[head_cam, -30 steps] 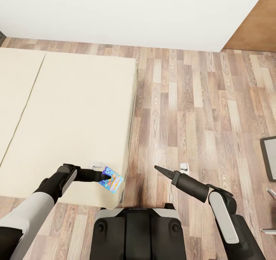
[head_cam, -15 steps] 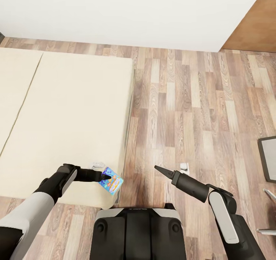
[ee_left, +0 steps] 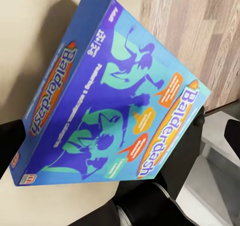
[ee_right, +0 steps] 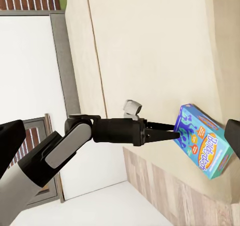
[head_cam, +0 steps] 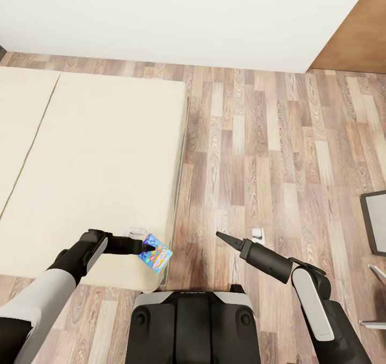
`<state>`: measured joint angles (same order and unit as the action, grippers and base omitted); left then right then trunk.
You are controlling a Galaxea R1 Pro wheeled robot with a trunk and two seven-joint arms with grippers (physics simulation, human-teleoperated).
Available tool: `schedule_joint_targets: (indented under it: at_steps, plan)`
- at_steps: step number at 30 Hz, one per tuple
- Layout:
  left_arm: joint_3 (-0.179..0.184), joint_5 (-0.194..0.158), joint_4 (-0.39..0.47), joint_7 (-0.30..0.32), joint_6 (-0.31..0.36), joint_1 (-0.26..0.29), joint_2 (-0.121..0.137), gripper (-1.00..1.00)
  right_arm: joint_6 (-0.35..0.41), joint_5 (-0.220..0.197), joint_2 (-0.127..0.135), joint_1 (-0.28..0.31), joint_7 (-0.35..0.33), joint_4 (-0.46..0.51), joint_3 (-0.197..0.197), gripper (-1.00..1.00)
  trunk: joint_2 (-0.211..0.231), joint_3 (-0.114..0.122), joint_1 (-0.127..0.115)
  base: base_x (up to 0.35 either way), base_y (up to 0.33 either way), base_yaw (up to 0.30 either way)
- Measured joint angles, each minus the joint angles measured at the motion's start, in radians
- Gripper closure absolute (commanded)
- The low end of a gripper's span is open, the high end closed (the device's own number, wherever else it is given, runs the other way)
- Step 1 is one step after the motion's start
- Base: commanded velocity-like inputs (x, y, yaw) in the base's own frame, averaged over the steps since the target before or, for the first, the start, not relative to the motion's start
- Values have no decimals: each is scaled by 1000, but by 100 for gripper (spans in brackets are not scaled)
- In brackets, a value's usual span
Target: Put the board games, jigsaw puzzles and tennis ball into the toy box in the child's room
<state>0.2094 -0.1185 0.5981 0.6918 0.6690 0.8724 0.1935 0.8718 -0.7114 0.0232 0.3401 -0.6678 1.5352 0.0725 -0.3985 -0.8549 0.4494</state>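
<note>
One board game [head_cam: 155, 252] is gripped by the left pincer [head_cam: 143, 244] above the bed's [head_cam: 96, 155] near corner. The empty right pincer [head_cam: 221, 237] seems open, though it is seen poorly. Carrying to the toy box is judged outstanding.

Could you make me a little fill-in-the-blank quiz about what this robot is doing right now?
1. The left gripper is shut on a blue ____.
2. The name printed on the box is ____.
3. The box is held over the corner of the cream ____.
4. The right gripper hangs over the wooden ____.

Missing words: board game; Balderdash; bed; floor
</note>
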Motion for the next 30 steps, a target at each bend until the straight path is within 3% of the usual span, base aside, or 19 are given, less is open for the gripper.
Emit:
schedule_joint_targets:
  at_steps: [13, 18, 22, 26, 30]
  plan:
    - [-4, -2, 1, 2, -1, 0, 11, -100, -2, 2, -1, 0, 2, 0, -2, -100, 0, 0, 0, 0, 0, 0]
    - [-73, -3, 2, 4, -1, 0, 28, -100, -3, 4, -1, 0, 7, -1, -4, -100, 0, 0, 0, 0, 0, 0]
    - [-130, -4, 4, 22, 0, 0, 60, -100, -3, 2, 0, 0, 2, -1, -1, -100, 0, 0, 0, 0, 0, 0]
    - [-156, -4, 5, 118, 1, 0, 99, -100, -5, 2, 0, 0, 1, -4, 3, -100, 0, 0, 0, 0, 0, 0]
    - [-169, -4, 6, 271, 2, 0, 138, -100, -34, 4, 2, 0, 0, -29, 16, -100, 0, 0, 0, 0, 0, 0]
